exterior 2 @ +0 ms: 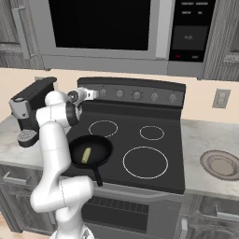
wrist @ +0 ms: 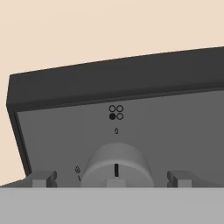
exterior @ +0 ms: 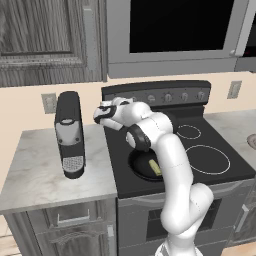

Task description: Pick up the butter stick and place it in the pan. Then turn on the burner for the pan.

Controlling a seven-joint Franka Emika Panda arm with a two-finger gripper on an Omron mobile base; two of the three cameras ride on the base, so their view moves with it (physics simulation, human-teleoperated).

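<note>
The butter stick (exterior 2: 86,155) (exterior: 155,168), a small pale yellow bar, lies inside the black pan (exterior 2: 101,146) (exterior: 137,168) on the stove's front left burner. My gripper (wrist: 112,178) is up at the stove's back panel, open, with one fingertip on each side of the leftmost knob (wrist: 116,164) and a small gap to each. The knob's pointer line stands straight up under a burner diagram whose lower left dot is filled. From the base views the gripper (exterior 2: 94,94) (exterior: 102,111) reaches to the panel's left end. My arm hides part of the pan in the left base view.
A dark coffee machine (exterior: 70,131) (exterior 2: 27,110) stands on the counter left of the stove, close to my arm. Several more knobs (exterior 2: 137,95) line the back panel. A shallow round dish (exterior 2: 221,164) sits on the right counter. The microwave (exterior 2: 100,23) hangs overhead.
</note>
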